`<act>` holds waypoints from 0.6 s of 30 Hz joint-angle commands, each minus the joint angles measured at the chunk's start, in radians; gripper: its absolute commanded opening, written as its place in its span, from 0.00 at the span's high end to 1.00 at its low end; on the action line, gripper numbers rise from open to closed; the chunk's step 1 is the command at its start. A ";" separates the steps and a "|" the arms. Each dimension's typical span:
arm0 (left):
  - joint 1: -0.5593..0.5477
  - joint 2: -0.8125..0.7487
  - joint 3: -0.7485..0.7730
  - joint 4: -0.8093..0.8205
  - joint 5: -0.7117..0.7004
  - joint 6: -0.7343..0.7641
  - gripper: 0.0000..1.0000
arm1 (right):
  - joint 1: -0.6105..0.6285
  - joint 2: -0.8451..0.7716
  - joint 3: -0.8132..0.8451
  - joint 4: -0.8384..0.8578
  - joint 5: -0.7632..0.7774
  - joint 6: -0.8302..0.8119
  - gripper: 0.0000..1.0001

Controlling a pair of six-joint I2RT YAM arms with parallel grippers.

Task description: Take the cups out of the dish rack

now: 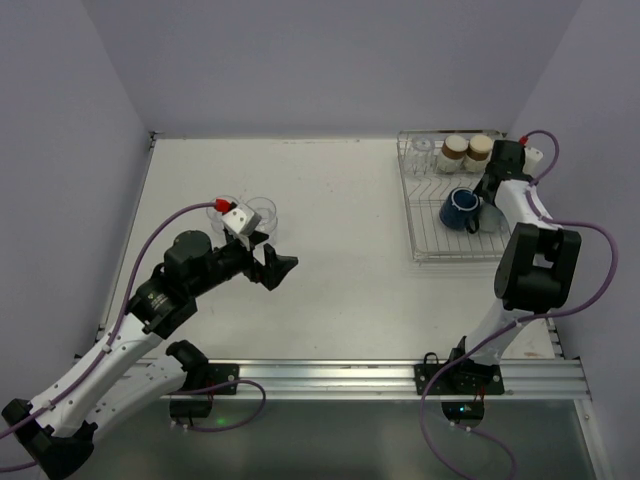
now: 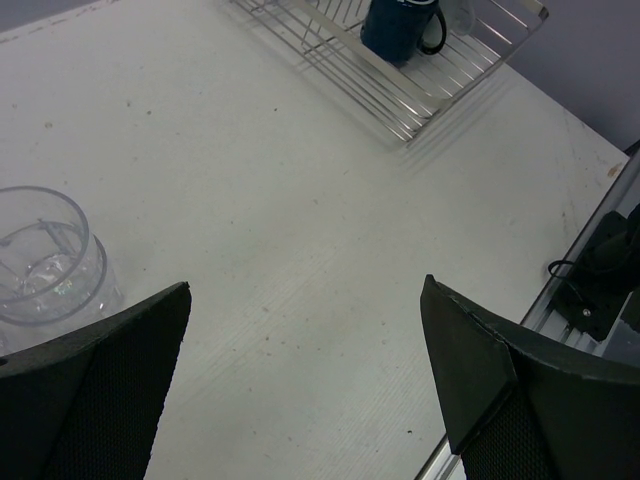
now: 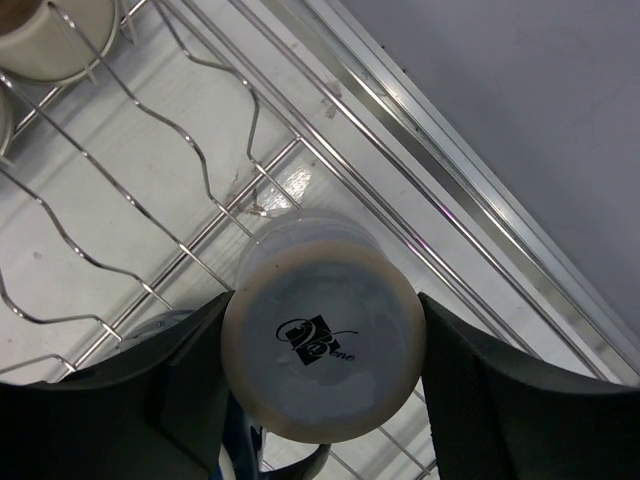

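Observation:
The silver wire dish rack [image 1: 430, 238] stands at the far right of the table. In it are two cream cups with brown bands [image 1: 455, 150], a dark blue mug [image 1: 460, 210] and a clear glass [image 1: 422, 150]. My right gripper [image 1: 492, 168] is at the middle of the rack's right side. In the right wrist view it [image 3: 322, 298] is shut on a white cup [image 3: 320, 345], whose printed base faces the camera. My left gripper [image 1: 278, 268] is open and empty over the table, beside two clear tumblers [image 1: 262, 210]. One tumbler [image 2: 45, 255] shows in the left wrist view.
The rack's wavy wires [image 3: 200, 170] and the cream cups [image 3: 50, 30] lie close to my right fingers. The blue mug [image 3: 215, 450] is just below them. The table's aluminium edge rail [image 3: 480, 210] and the wall run right beside the rack.

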 commanded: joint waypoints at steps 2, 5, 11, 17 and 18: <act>-0.006 -0.010 -0.009 0.026 -0.010 0.010 0.00 | 0.002 -0.028 0.049 -0.003 0.022 -0.006 0.48; -0.006 -0.011 -0.008 0.024 -0.011 0.010 0.00 | 0.002 -0.045 0.060 -0.024 0.041 -0.008 0.64; -0.004 -0.005 -0.011 0.030 -0.006 0.008 0.00 | 0.005 -0.175 0.029 0.020 0.054 -0.003 0.72; -0.006 0.018 -0.006 0.033 0.021 0.001 0.00 | 0.008 -0.308 0.015 0.035 -0.002 0.011 0.78; -0.003 0.021 -0.003 0.033 0.026 -0.002 0.00 | 0.008 -0.322 0.012 0.035 -0.004 0.017 0.78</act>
